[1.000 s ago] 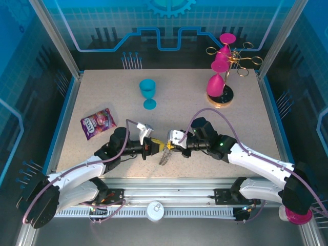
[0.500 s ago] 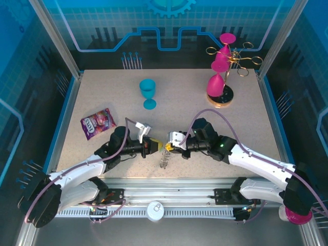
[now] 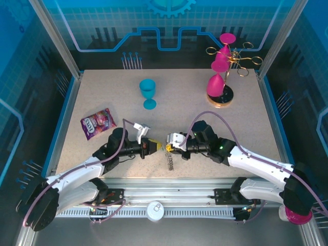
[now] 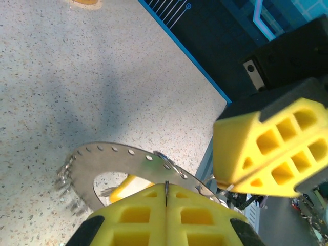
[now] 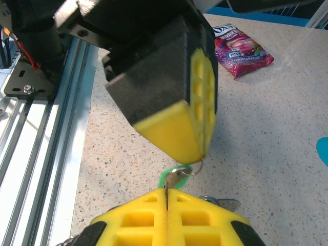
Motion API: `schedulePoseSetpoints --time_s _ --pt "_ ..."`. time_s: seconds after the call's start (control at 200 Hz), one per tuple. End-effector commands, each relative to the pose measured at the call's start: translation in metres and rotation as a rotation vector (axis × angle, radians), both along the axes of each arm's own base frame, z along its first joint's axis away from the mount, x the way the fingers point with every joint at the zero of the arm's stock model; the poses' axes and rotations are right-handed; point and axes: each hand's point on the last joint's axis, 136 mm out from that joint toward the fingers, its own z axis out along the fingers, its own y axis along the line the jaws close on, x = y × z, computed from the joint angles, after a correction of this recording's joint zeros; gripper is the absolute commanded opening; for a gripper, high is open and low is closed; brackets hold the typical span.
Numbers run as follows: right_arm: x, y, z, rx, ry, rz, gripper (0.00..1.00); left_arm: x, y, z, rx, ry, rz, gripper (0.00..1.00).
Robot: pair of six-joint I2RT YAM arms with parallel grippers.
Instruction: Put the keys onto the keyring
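Observation:
My right gripper is shut on the keyring [image 4: 128,156], a flat grey metal loop with punched holes and a frilly edge. In the top view the keyring [image 3: 170,161] hangs edge-on just below both grippers. My right gripper [image 3: 168,145] meets the left one tip to tip near the table's front edge. The left one is shut on the keys [image 5: 178,179], whose green tag and small wire loop touch the left gripper's yellow pad [image 5: 190,118]. A yellowish piece [image 4: 124,187] shows through the keyring's hole. The right gripper's pad [image 4: 271,148] sits just right of the keyring.
A purple candy bag [image 3: 98,123] lies at the left of the table. A blue goblet [image 3: 148,92] stands at the back middle. The gold rack [image 3: 233,59] with pink goblets [image 3: 218,82] stands at the back right. The metal rail [image 5: 36,154] runs along the front edge.
The dangling keyring has swung down and to the right under the grippers. Both grippers stay shut, tip to tip, and have edged slightly left.

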Motion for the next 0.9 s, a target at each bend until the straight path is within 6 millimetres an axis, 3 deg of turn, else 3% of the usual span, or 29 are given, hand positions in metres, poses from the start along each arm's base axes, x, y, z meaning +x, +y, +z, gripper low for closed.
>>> schedulePoseSetpoints --time_s 0.0,0.19,0.265,0.515,0.68,0.896 --pt "0.001 0.01 0.008 0.073 0.007 -0.009 0.0 0.0 0.009 -0.002 0.04 -0.048 0.034 0.0" --pt "0.014 0.014 -0.013 0.051 0.075 -0.075 0.0 0.028 0.047 -0.024 0.245 -0.049 0.277 0.0" --pt "0.016 0.014 -0.023 0.016 0.098 -0.092 0.0 0.033 0.053 -0.025 0.265 -0.05 0.318 0.0" --pt "0.013 0.007 -0.043 -0.089 0.14 -0.09 0.0 0.039 0.053 -0.017 0.233 -0.08 0.346 0.0" --pt "0.006 0.009 -0.037 -0.066 0.151 -0.046 0.0 0.028 0.04 -0.014 0.185 -0.098 0.25 0.0" --pt "-0.001 0.007 -0.036 -0.085 0.193 -0.02 0.0 0.021 0.037 -0.019 0.219 -0.114 0.199 0.0"
